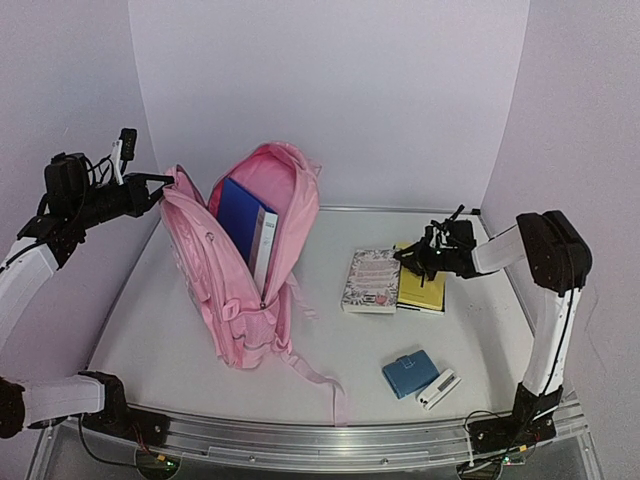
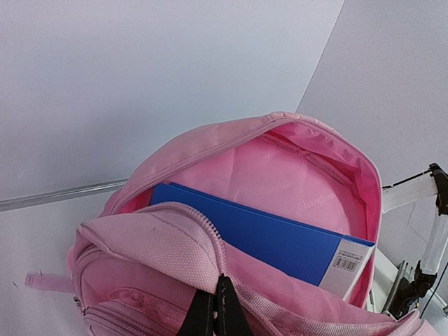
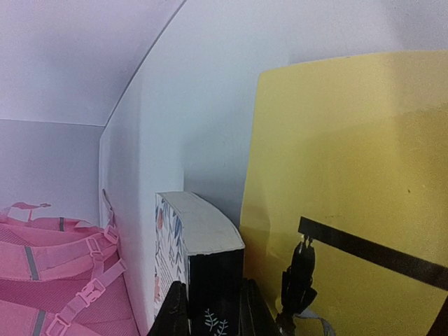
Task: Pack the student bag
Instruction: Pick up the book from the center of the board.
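The packing is only beginning. The student bag is standing upright on the table on the left arm's side, its main compartment gaping open, and one blue folder is already sitting inside it with its white barcoded corner poking up. Everything else is lying outside the bag, so most of the job is waiting to be done.

The left gripper is pinching the bag's front panel at the zip edge with its fingers shut tight on the fabric, holding the mouth open.

The right gripper is well away from the bag, toward the right arm. Its fingers are narrowed to either side of the dark edge of the floral book and seem to be pressing on it — a grip by the look of it, though the book is not yet lifted.

Counted, there are:
- one bag
- one folder inside it
- four things outside it

Of those four, the floral book is lying nearest the bag's open side. The yellow book is just beyond that, touching it or nearly so. The blue pouch and a small white object are side by side, nearer the arm bases than the bag's foot.
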